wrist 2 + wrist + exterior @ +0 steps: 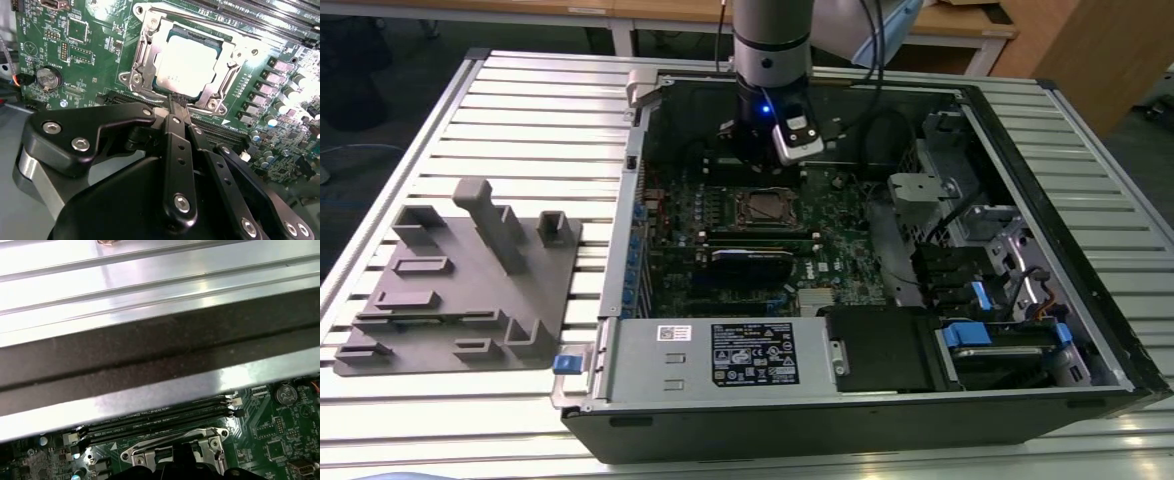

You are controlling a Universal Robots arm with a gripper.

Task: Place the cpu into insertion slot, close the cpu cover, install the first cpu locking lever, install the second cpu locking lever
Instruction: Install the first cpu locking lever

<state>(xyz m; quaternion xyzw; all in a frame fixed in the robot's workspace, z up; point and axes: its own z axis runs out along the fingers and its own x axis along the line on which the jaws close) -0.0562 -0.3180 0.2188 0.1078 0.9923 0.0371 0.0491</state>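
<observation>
The cpu (pixel 187 62), a dull silver square, lies in the insertion slot (pixel 767 207) on the green board. The cpu cover (pixel 145 55), a metal frame with a cut-out centre, lies flat around it. Thin lever rods (pixel 215 20) run along the frame's edges; I cannot tell whether they are latched. In the second wrist view my gripper (pixel 175 102) is shut with nothing between its black fingers (pixel 172 140), its tips just off one edge of the socket frame. In the exterior view the gripper (pixel 767 160) hangs over the board just behind the socket. The first wrist view has the cover's edge (pixel 172 450).
The open computer case (pixel 1067 200) surrounds the board on all sides. Long black memory slots (pixel 155 422) run beside the socket, under the case wall (pixel 160 360). A black card (pixel 750 262) stands in front of the socket. A grey fixture block (pixel 467 280) sits at the exterior view's left.
</observation>
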